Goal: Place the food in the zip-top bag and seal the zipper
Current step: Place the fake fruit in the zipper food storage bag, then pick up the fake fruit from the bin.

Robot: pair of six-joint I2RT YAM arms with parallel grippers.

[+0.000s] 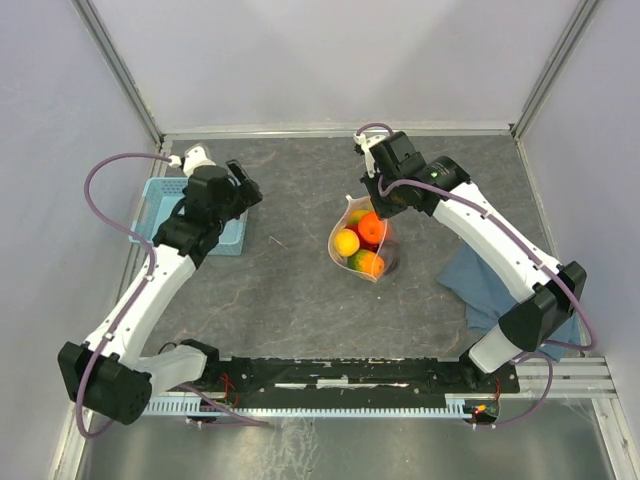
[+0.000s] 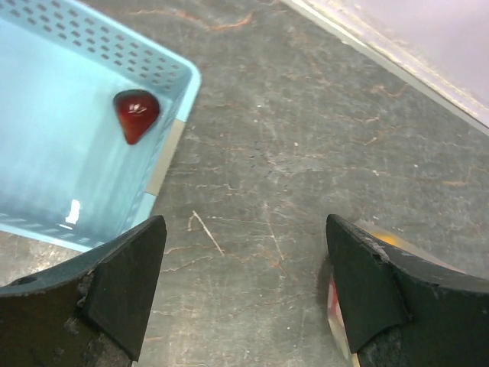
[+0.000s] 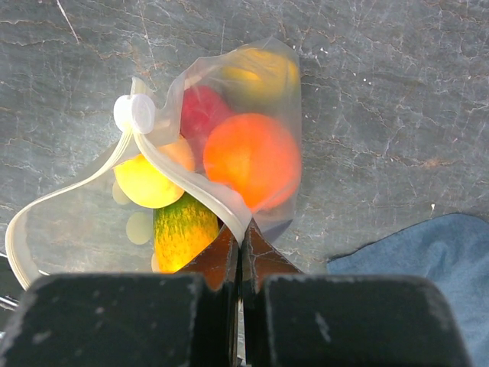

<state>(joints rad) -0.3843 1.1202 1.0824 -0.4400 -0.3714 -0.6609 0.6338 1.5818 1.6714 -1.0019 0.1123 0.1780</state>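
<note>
**A:** Zip-top bag [image 1: 365,245]: where is it, and what has hold of it?

**B:** Mid-table, a little toward the far edge, left of the blue cloth [image 1: 480,285] that lies by the right edge. The right fingers [image 3: 218,258] are pressed fully together on the zipper [image 3: 191,187] at the rim, holding the bag up.

**A:** Is the mouth closed?

**B:** No. The two strips part at the white slider [image 3: 134,113] and gape wide. The food [image 3: 252,157] inside is an orange piece, a yellow one, a green-yellow one and a red one.

**A:** So sealing comes next?

**B:** Not yet, I judge. Farther off, in the light-blue basket [image 2: 122,46] toward the far-left corner, one red piece [image 2: 136,115] lies alone. Filling looks to be the step in hand.

**A:** And the other arm?

**B:** The left fingers [image 2: 122,283] are spread wide with nothing between them, above bare table just beside the basket's corner. As I read it, they should next shift over the basket, come down inside it, close on that red piece and carry it to the mouth.

**A:** What stands in the way?

**B:** The basket wall stands close by the piece, which is glossy and tapered, so it may slip. The floppy mouth is pinched at one spot only and could sag. The cloth lies well apart from that path.
</note>
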